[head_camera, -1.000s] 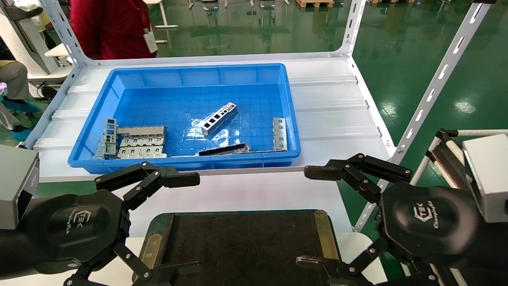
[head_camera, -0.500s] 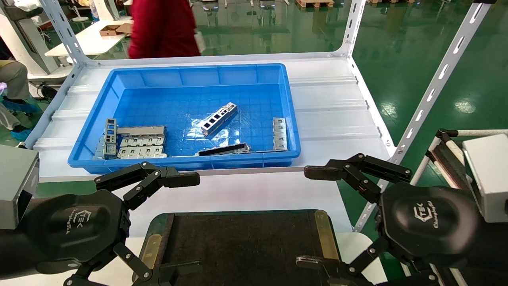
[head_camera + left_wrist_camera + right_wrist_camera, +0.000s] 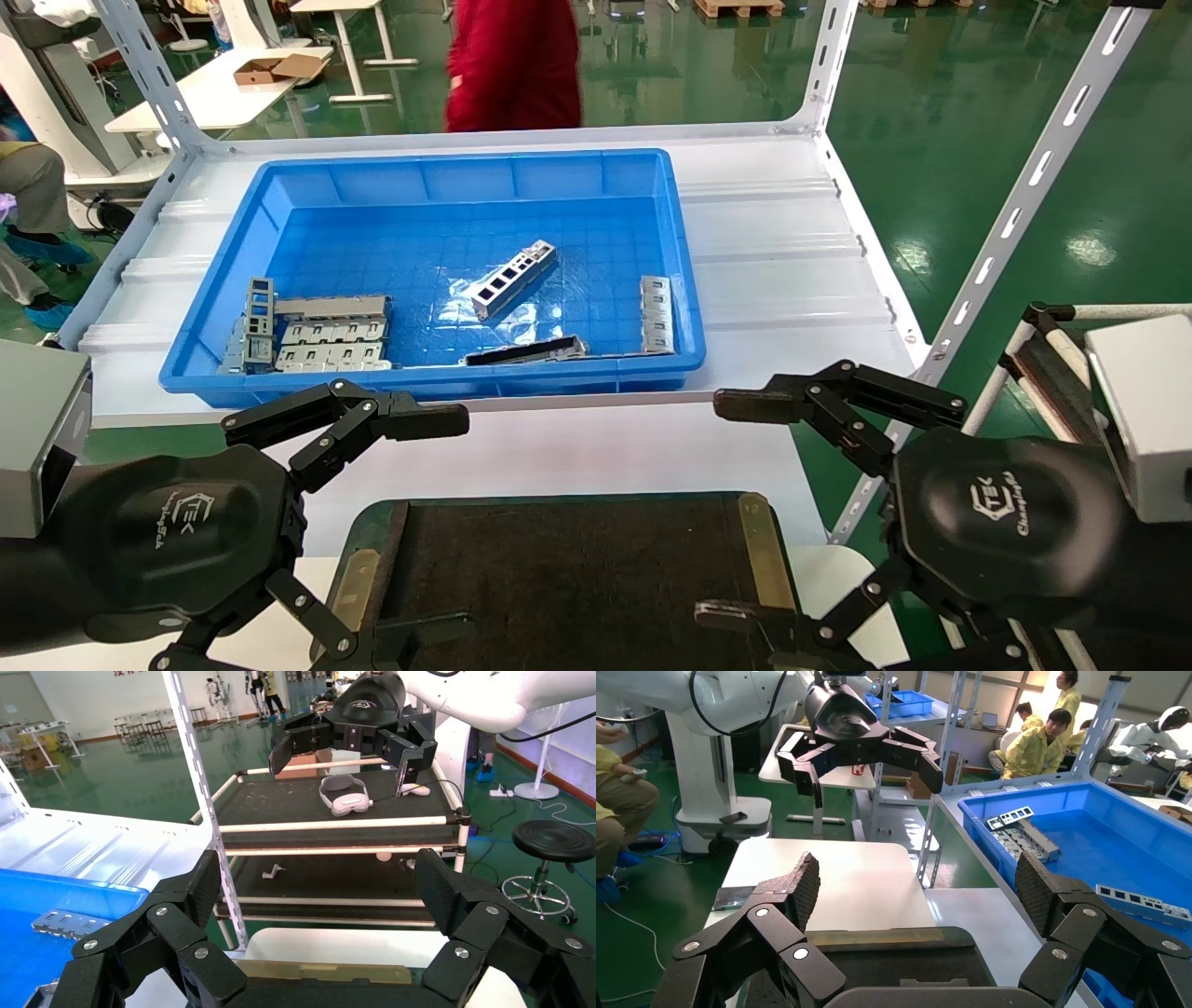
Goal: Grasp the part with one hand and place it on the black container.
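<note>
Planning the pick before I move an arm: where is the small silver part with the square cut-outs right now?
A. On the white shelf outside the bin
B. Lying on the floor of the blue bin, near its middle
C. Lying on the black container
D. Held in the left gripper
B. The part lies at an angle on the floor of the blue bin; both grippers are open and hold nothing, and the black container carries no part.

"TEK" logo with a small line of script beneath it, too fine to read, on the black housing of the left gripper point(image 3: 424, 522), the same "TEK" logo and unreadable script on the right gripper point(image 3: 736, 508)
</note>
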